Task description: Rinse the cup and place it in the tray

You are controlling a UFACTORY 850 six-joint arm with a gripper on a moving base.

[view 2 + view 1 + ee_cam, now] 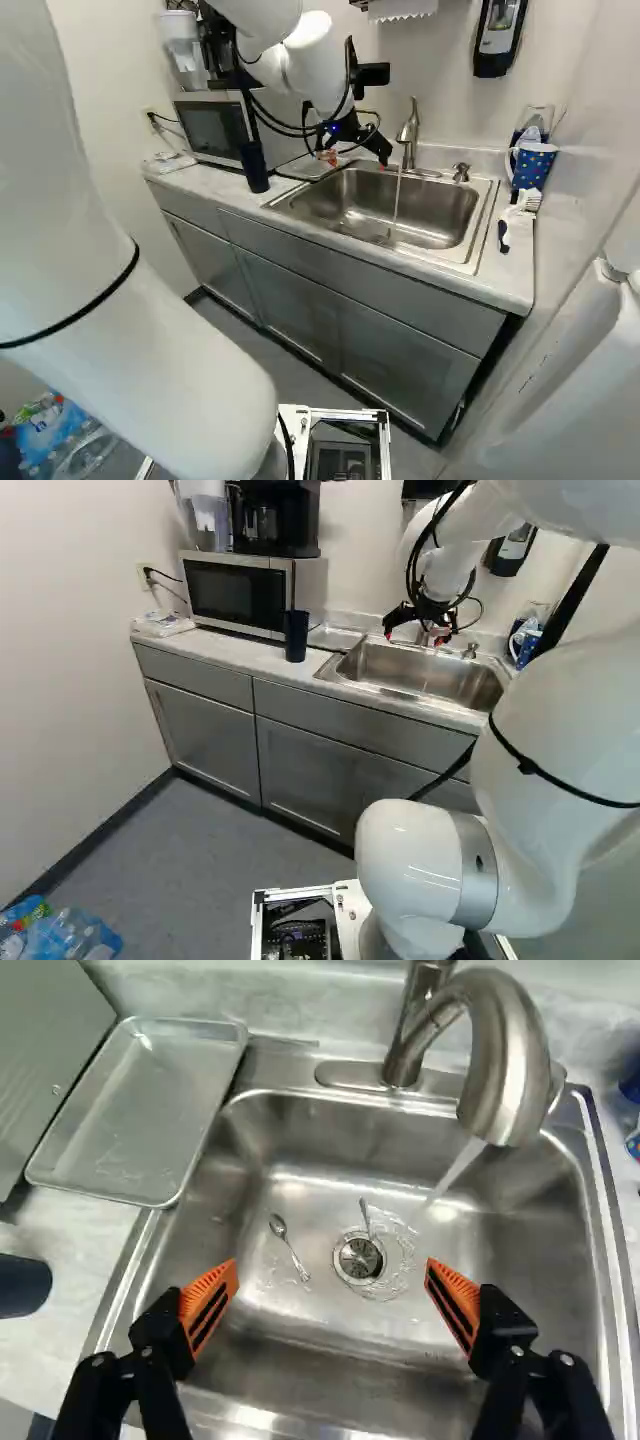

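Note:
Over the sink (pixel 470 232), my gripper (pixel 356 160) hangs near the faucet; in the wrist view the gripper (pixel 332 1295) is open, its orange pads wide apart with nothing between them. A dark blue cup (pixel 296 636) stands upright on the counter in front of the microwave, left of the sink; the wrist view shows part of this cup (pixel 24 1286) beside the left finger. The metal tray (pixel 135 1120) lies with bare inside between microwave and sink, partly over the sink's rim. Water runs from the faucet (pixel 505 1070) into the basin.
Two spoons (pixel 288 1245) lie in the basin near the drain (pixel 359 1258). The microwave (pixel 240 592) stands left of the tray, a coffee maker on top. Right of the sink are a spotted blue cup (pixel 532 166) and a brush (pixel 508 222).

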